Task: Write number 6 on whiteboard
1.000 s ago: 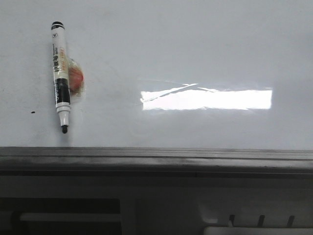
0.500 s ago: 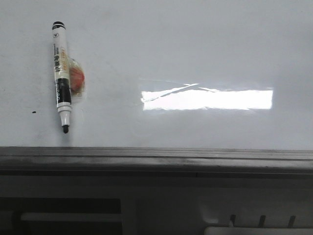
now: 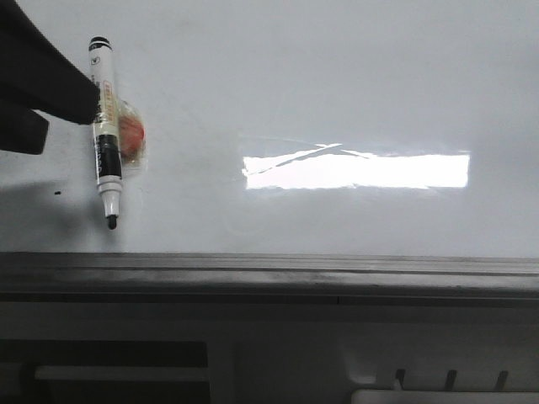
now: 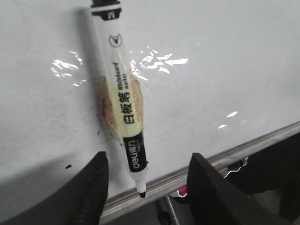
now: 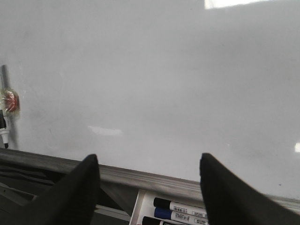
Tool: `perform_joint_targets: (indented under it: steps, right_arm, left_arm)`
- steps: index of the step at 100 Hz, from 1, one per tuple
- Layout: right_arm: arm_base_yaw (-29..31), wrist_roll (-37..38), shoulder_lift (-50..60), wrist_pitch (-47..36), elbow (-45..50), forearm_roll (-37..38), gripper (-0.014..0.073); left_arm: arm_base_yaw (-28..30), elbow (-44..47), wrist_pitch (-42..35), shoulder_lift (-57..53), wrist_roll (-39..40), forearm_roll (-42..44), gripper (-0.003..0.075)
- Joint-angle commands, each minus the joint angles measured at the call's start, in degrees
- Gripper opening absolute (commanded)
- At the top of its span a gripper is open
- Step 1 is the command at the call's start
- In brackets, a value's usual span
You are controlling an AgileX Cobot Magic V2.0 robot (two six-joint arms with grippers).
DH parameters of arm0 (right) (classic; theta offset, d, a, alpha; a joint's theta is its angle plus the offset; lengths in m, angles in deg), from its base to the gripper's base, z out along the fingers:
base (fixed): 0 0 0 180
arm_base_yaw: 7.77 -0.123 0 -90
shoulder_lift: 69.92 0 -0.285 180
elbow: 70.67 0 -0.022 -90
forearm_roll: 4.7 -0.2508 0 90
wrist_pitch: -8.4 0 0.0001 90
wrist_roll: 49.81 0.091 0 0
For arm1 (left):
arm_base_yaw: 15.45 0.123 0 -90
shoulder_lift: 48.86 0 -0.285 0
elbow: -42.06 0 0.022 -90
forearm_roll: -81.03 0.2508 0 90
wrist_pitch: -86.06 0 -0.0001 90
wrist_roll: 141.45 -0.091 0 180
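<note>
Against the upper left of the whiteboard (image 3: pixel 337 93) a marker (image 3: pixel 104 126) stands almost upright, its uncapped black tip pointing down and its black end cap at the top; behind its middle sits a small clear holder with a reddish centre (image 3: pixel 130 139), touching the barrel; a tiny black dot (image 3: pixel 57 193) marks the board just left of the marker's lower end; no drawn 6 can be seen anywhere on the white surface, which carries only a bright rectangular glare (image 3: pixel 355 171) to the right of centre; along the board's lower edge runs a grey metal rail (image 3: pixel 269 273). From the top left corner of the front view the left gripper (image 3: pixel 38 88) reaches in as a dark shape, its edge meeting the marker's upper barrel; whether it touches the pen cannot be told from there; in the left wrist view the left gripper (image 4: pixel 147 183) has its two dark fingers (image 4: pixel 93 187) spread wide on either side of the marker's (image 4: pixel 123 98) lower end, with clear gaps to both, gripping nothing. On the other side, the right gripper (image 5: pixel 149 183) hangs before a bare stretch of board, its jaws likewise held well apart and holding nothing; below the rail there, a tray holds spare markers (image 5: pixel 180 211).
</note>
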Motion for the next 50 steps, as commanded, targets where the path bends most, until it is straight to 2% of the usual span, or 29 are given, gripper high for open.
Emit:
perform_joint_targets:
  steps: [1,22,41,50]
  right_arm:
    - [0.0,-0.6,-1.1,-4.8,-2.0,0.1,0.0416]
    - [0.0,-0.6,-1.1,-4.8,-2.0,0.1,0.0416]
    - [0.0,-0.6,-1.1,-4.9,-2.0,0.1,0.0416]
    - [0.0,-0.6,-1.1,-5.1,-2.0,0.1,0.0416]
  left_arm:
    - [-1.1,-2.0,-5.6,1.1,0.5,-2.9,0.0349]
    - [-1.1,-2.0,-8.9,4.6,0.5,-4.3,0.0330]
    - [-1.1,-2.0,-8.9,7.5,0.5,-5.2,0.0177]
    - [-1.1,-2.0,-9.0,8.6,0.5,-6.4,0.0154]
